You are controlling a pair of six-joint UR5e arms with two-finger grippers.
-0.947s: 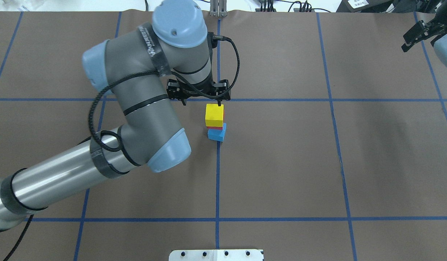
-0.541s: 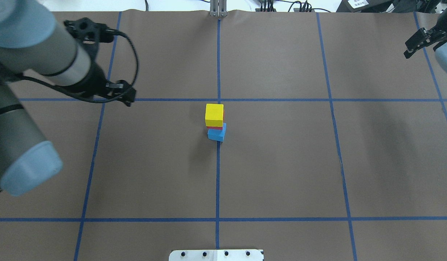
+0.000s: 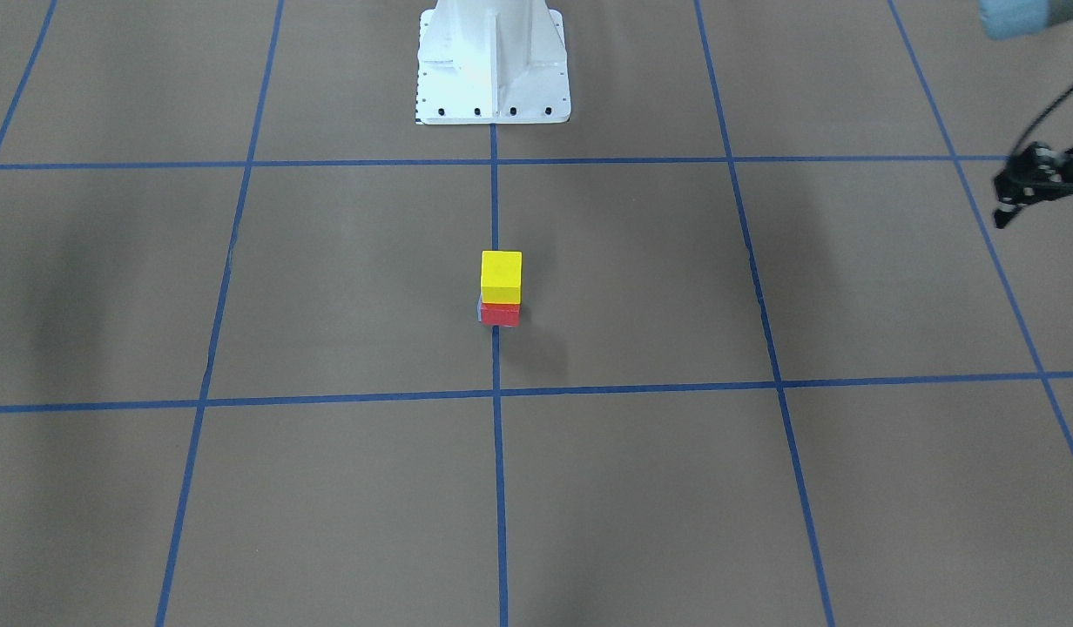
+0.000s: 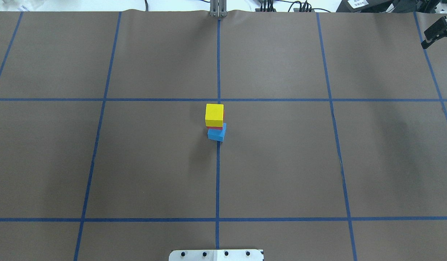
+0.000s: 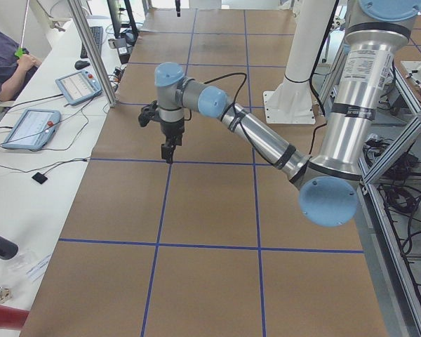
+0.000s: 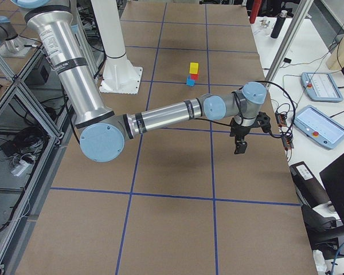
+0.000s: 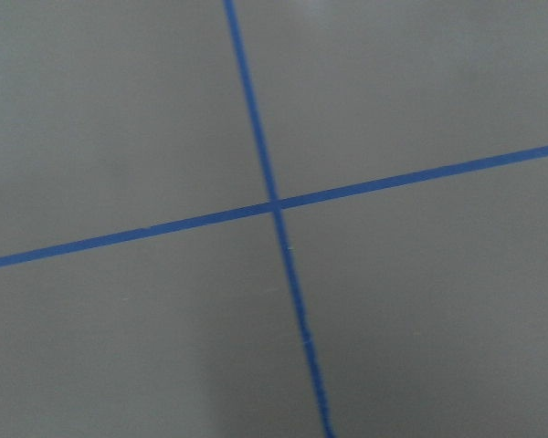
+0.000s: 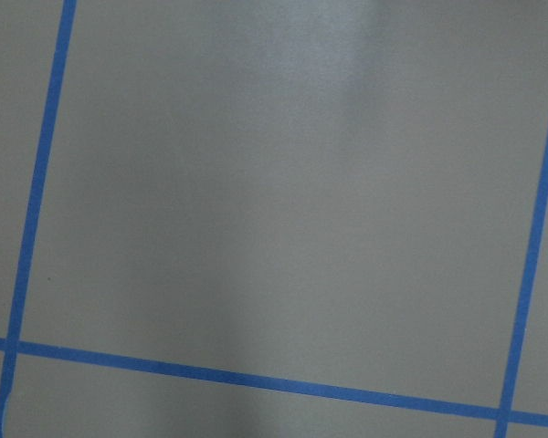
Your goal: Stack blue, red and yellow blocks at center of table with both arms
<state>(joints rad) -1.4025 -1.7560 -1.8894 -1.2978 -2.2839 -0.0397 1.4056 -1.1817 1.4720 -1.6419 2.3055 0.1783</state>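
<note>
From overhead, we see the yellow cube-shaped block (image 4: 214, 114) on a barely showing red block (image 4: 215, 127) on the blue block (image 4: 217, 135), at the centre of the brown paper-covered bench (image 4: 281, 163). The black right end effector (image 4: 434, 33) is cut off at the frame edge, so we cannot tell its spread. In the front-facing view, the black left end effector (image 3: 1024, 185) is blurred and cropped, so there too we cannot tell.

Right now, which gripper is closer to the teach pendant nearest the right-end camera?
Right. The right gripper hangs over the table beside that teach pendant; the left gripper is past the block stack, over the table's other half.
</note>
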